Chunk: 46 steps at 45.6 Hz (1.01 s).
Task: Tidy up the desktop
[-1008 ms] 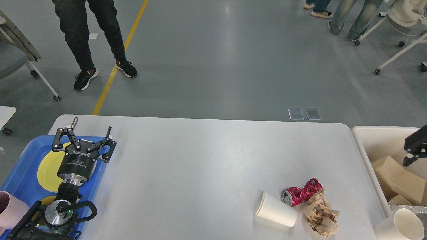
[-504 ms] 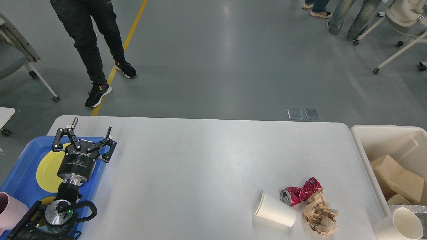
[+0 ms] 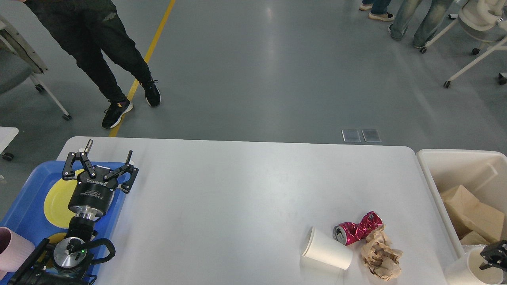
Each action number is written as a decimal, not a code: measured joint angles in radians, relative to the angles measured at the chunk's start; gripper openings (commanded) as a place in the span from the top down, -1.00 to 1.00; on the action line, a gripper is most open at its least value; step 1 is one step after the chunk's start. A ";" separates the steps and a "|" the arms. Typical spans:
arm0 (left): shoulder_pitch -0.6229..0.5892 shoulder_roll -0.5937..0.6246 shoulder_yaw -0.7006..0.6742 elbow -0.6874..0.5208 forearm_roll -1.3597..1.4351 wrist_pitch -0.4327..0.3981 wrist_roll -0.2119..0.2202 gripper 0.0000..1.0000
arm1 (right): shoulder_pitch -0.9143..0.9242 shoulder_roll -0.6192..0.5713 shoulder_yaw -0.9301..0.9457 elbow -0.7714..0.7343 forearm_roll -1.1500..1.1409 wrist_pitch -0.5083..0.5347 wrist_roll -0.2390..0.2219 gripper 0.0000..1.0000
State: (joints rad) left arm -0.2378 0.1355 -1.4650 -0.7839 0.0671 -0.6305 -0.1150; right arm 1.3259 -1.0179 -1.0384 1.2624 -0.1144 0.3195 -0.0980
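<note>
Grey shop floor, glossy, people standing around the edges

Smooth grey floor (image 3: pixel 253 71) with soft overhead-light glare near top centre – yellow line (image 3: pixel 139 75) runs diagonally at left. Person in black trousers and black sneakers (image 3: pixel 99 59) straddles the line. Grey wheeled chair (image 3: pixel 20 67) at far left; white wheeled frame (image 3: pixel 475 43) top right, next to two pairs of legs in jeans (image 3: pixel 412 19). Two small metal floor plates (image 3: pixel 361 135) just beyond the worktop's far edge.
</note>
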 measured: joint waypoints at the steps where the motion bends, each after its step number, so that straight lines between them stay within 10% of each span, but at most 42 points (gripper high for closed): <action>1: 0.000 0.000 0.000 0.000 0.000 0.000 0.000 -0.93 | -0.027 0.010 0.020 -0.015 0.006 0.000 0.000 -0.53; 17: 0.000 0.000 0.000 0.000 -0.001 0.000 0.000 -0.93 | -0.189 0.086 0.157 -0.115 0.035 0.000 0.000 1.00; 46: 0.000 0.000 0.000 0.000 0.000 0.000 0.000 -0.93 | -0.171 0.068 0.152 -0.077 0.107 -0.003 0.002 1.00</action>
State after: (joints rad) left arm -0.2378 0.1354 -1.4650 -0.7839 0.0671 -0.6305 -0.1150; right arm 1.1548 -0.9502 -0.8860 1.1856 -0.0074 0.3163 -0.0963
